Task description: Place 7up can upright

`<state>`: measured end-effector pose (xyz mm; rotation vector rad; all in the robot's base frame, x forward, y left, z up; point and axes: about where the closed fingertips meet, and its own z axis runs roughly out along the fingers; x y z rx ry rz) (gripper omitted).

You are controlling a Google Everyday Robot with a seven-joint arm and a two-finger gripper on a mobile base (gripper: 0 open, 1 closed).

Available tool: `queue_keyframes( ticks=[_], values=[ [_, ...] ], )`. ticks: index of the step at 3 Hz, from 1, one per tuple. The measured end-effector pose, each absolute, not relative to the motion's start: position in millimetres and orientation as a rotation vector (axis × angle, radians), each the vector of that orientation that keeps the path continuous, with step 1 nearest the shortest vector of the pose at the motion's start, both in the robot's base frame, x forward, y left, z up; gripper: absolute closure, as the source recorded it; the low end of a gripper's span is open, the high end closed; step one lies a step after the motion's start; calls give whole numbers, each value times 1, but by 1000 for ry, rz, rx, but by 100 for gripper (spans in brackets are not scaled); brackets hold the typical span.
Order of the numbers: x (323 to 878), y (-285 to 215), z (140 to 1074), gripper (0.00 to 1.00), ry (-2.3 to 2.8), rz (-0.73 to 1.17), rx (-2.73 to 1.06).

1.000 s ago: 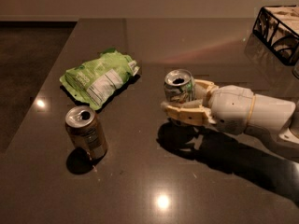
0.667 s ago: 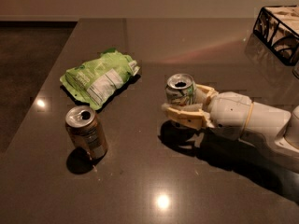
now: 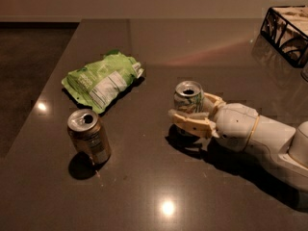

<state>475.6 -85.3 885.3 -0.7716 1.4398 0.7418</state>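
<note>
Dark tabletop (image 3: 192, 47) — pincer (image 3: 189, 108), right of centre, releases the 7up can (image 3: 188, 96).

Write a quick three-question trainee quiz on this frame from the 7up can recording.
1. True or false: the 7up can lies on its side on the table.
2. Which thing lies flat? A. brown-gold can B. green snack bag C. 7up can
3. Fill in: the gripper reaches in from the picture's ____ side.
Key: 1. False: it stands top up between the gripper's fingers. 2. B; the brown-gold can stands upright. 3. right.
</note>
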Motion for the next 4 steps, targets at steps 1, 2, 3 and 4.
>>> queue_keyframes(
  ticks=[1, 2, 3, 4],
  values=[
    [475, -83, 887, 60, 1437, 742, -778],
    [475, -81, 889, 36, 1434, 743, -783],
    [475, -78, 890, 12, 1432, 744, -788],
    [474, -76, 891, 0, 1430, 745, -792]
  ],
)
